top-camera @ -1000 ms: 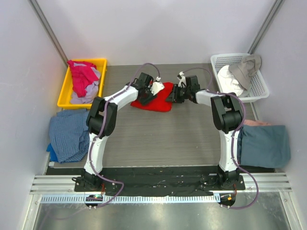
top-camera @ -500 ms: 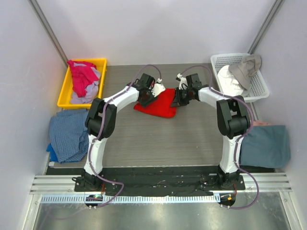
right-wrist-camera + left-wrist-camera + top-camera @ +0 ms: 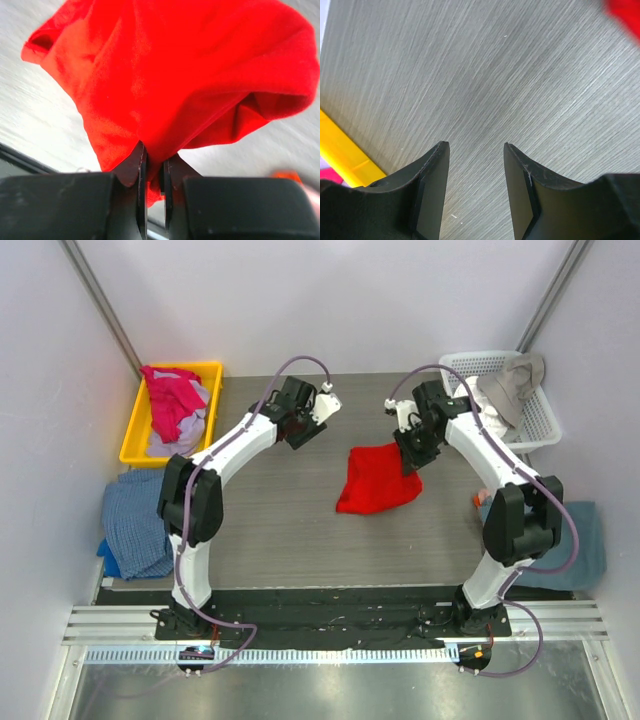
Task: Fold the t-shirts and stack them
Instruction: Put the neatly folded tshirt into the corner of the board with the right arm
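We note the right gripper [image 3: 152,162] pinched tight on the red t-shirt [image 3: 375,480], which hangs folded above the desk [image 3: 280,530], presumably to go on the stack at the right. We find the left gripper [image 3: 475,150] apart, empty.

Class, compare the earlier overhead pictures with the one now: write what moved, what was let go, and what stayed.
The left tool let go of the red t-shirt and drew away, open. The right tool, shut on the t-shirt, pulled it rightward and nearer the arm bases. The yellow bin and white basket stayed put.
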`<control>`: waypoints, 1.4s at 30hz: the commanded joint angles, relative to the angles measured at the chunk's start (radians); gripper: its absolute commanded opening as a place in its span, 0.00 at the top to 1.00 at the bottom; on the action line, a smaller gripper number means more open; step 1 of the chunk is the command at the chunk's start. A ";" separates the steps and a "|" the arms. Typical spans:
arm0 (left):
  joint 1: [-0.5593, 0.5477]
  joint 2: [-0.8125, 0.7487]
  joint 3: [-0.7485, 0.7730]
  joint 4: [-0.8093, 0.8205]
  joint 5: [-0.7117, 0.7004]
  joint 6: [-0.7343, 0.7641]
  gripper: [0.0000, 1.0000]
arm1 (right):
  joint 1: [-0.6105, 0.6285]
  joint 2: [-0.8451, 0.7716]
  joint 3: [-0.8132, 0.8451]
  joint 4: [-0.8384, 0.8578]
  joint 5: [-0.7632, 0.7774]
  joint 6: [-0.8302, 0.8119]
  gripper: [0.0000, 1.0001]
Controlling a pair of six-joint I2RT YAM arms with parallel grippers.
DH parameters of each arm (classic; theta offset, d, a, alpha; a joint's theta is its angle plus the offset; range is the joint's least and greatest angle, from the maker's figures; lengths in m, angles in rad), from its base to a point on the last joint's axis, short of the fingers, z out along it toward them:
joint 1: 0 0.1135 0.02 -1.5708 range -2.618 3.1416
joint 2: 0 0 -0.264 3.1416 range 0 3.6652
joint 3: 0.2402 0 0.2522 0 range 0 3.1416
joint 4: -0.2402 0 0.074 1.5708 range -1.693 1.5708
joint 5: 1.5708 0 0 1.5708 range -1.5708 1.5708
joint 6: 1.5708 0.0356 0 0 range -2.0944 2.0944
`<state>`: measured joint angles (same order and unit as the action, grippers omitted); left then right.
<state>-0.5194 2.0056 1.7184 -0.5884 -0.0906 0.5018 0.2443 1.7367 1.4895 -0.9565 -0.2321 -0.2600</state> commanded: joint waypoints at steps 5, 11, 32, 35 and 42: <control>0.004 -0.091 0.001 -0.016 -0.009 0.000 0.48 | -0.051 -0.181 0.020 -0.283 0.207 -0.076 0.99; 0.004 -0.125 -0.036 -0.001 -0.005 0.009 0.48 | -0.131 -0.316 -0.052 -0.364 0.278 -0.111 0.99; 0.004 -0.120 -0.056 0.001 0.037 -0.026 0.48 | -0.341 -0.677 -0.215 -0.410 0.649 -0.209 0.99; 0.004 -0.123 -0.060 -0.004 0.042 -0.026 0.48 | -0.379 -0.698 -0.224 -0.409 0.689 -0.234 0.99; 0.004 -0.136 -0.092 0.002 0.054 -0.020 0.48 | -0.491 -0.717 -0.224 -0.401 0.790 -0.311 0.99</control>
<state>-0.5194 1.9244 1.6424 -0.5980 -0.0597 0.4892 -0.1978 1.0492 1.2598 -1.3495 0.4313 -0.4961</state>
